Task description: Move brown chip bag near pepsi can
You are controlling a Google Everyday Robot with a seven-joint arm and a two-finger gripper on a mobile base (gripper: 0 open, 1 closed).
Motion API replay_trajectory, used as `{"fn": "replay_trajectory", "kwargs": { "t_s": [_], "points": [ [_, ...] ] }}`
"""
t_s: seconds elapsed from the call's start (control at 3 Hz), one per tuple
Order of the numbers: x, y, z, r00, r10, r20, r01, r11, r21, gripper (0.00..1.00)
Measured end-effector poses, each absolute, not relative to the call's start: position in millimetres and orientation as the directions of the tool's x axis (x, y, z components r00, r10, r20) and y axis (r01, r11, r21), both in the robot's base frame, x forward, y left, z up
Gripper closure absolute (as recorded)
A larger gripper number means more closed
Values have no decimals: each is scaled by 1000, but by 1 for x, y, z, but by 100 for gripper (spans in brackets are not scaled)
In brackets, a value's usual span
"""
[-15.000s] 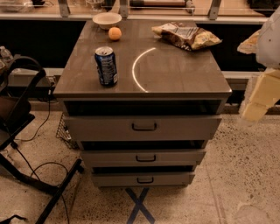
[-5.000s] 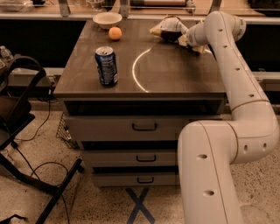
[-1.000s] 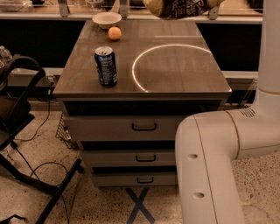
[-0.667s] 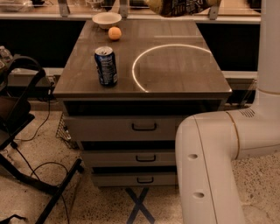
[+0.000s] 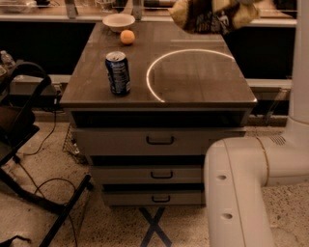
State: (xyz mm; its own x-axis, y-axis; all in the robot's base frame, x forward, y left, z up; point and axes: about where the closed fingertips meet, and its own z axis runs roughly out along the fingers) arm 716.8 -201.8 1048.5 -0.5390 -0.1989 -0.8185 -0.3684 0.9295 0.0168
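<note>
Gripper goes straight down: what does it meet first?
The gripper, at the top edge holding the bag, points well aslant; straight down, the bag would likely land on bare table, far right, well off the can. Depth unclear.

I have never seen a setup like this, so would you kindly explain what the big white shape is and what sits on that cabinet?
There is one picture, from a single camera looking down at the front of a drawer cabinet. The big white shape at lower right is the robot's arm. It rises along the right edge to its gripper, which is mostly cut off by the top edge. Right there the brown chip bag hangs in the air, clear of the cabinet top. On that top stands the pepsi can, near the front left. At the back are a small orange fruit and a pale bowl.
</note>
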Motion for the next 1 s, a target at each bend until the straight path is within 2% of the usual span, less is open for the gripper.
{"fn": "replay_trajectory", "kwargs": {
  "t_s": [0.33,0.67,1.0],
  "points": [
    [703,-208,1016,-542,-117,-832,-371,922,112,100],
    [684,-178,1003,-511,-138,-848,-455,881,130,100],
    [676,-142,991,-492,-218,-843,-544,833,102,97]
  ]
}}
